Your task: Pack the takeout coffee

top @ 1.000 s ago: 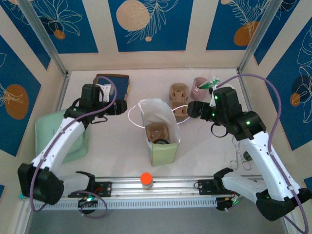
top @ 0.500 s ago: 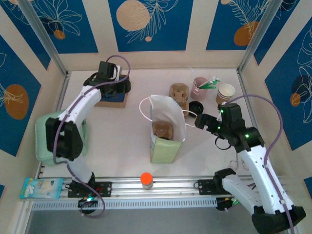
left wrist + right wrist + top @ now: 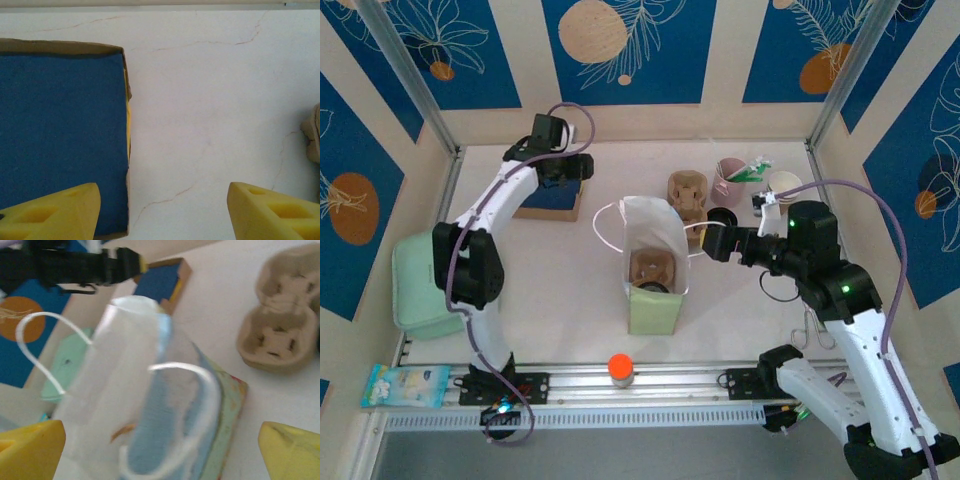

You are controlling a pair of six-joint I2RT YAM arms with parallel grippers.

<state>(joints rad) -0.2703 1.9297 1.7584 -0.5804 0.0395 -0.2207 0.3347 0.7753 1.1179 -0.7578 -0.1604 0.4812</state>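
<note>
Left gripper [image 3: 578, 168] part-open, empty, well above the far-left blue box's right edge: centre on rim before closing; right gripper [image 3: 712, 245], wide and empty beside bag [image 3: 655, 300], could steady it.

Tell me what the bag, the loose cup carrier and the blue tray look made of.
Bag: likely paper, matte pale green, folded flat sides; its white upper part looks thin, maybe translucent.
Carrier: moulded pulp, dull brown, rounded pressed cups.
Tray: brown cardboard rim; blue inside looks matte and fuzzy, perhaps felt or paper.
</note>
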